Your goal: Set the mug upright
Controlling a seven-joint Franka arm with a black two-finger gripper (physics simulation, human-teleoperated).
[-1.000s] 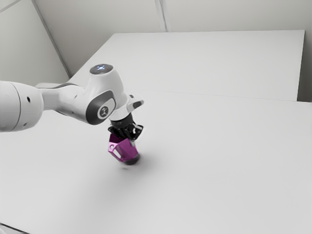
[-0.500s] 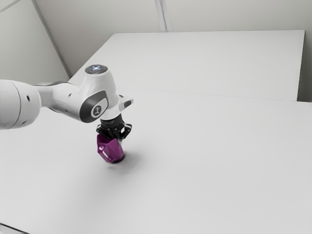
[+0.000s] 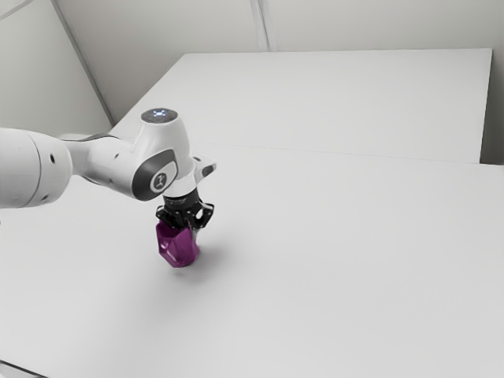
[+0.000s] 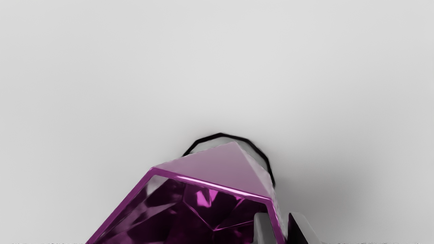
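- You're seeing the purple, faceted mug leaning just below the pincer, its mouth opening upward; a black curved edge is showing beyond its side.
- Your pincer is pinching the mug's wall, nearly closed, one finger reaching inside, the other outside.
- A white table is spreading beneath the pincer, pale walls standing beyond.
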